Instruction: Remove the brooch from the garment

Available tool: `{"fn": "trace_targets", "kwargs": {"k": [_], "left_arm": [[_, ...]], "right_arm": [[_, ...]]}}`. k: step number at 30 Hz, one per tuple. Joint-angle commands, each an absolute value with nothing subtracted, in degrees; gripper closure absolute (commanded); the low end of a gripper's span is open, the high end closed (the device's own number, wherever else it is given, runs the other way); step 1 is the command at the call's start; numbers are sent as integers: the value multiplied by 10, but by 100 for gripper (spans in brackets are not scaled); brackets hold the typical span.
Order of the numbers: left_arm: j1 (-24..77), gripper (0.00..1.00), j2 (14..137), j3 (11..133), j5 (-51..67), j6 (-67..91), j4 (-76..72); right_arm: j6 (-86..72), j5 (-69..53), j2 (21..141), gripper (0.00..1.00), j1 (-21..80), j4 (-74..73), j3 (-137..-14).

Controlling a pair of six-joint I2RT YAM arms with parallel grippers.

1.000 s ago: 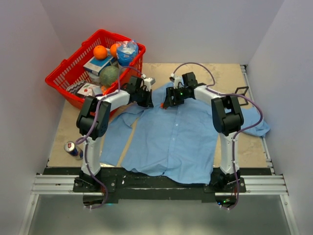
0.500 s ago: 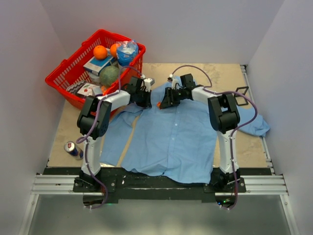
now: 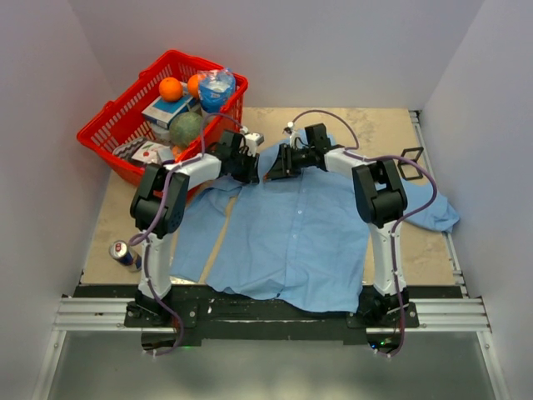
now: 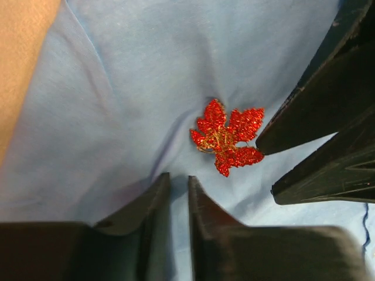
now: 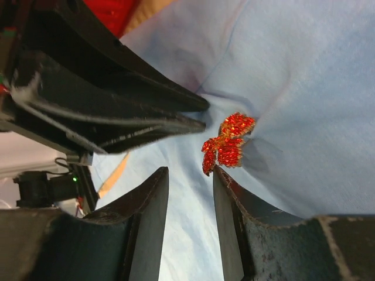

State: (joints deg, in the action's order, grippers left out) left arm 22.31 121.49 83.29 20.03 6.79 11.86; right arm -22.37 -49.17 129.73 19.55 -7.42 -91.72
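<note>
The brooch (image 4: 227, 139) is a small red glittery leaf-shaped ornament pinned on the light blue garment (image 3: 300, 242), near the collar. It also shows in the right wrist view (image 5: 225, 143). In the top view it is hidden between the two grippers. My left gripper (image 4: 177, 180) is just below the brooch, its fingers nearly together with a fold of shirt cloth between them. My right gripper (image 5: 188, 172) is open, and its right fingertip (image 5: 218, 171) touches the brooch's lower edge. In the top view the left gripper (image 3: 251, 169) and right gripper (image 3: 276, 171) face each other closely.
A red basket (image 3: 107, 125) with oranges, a green ball and cartons stands at the back left, close behind my left arm. A drink can (image 3: 123, 252) lies at the front left. A small black frame (image 3: 410, 154) lies at the right. Walls close in on three sides.
My right gripper has moved left across the shirt's collar area, up to the brooch and close to the left gripper. The left gripper has stayed put.
</note>
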Motion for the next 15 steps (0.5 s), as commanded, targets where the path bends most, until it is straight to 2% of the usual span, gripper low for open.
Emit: {"fn": "trace_targets", "kwargs": {"k": [1,4,7,10,15], "left_arm": [[219,60,1149,803,175,27,112],[219,52,1116,767,165,11,97],[219,51,1085,731,163,6,71],[221,51,1042,667,171,3,-14],[240,51,997,567,182,-89,-196]], "right_arm": [[-275,-519,1298,59,196,-14,-943],[-296,-524,1311,57,196,-3,-945],[-313,-526,1318,56,197,18,-943],[-334,-528,1320,55,196,37,-938],[-377,-531,1332,54,196,74,-933]]}}
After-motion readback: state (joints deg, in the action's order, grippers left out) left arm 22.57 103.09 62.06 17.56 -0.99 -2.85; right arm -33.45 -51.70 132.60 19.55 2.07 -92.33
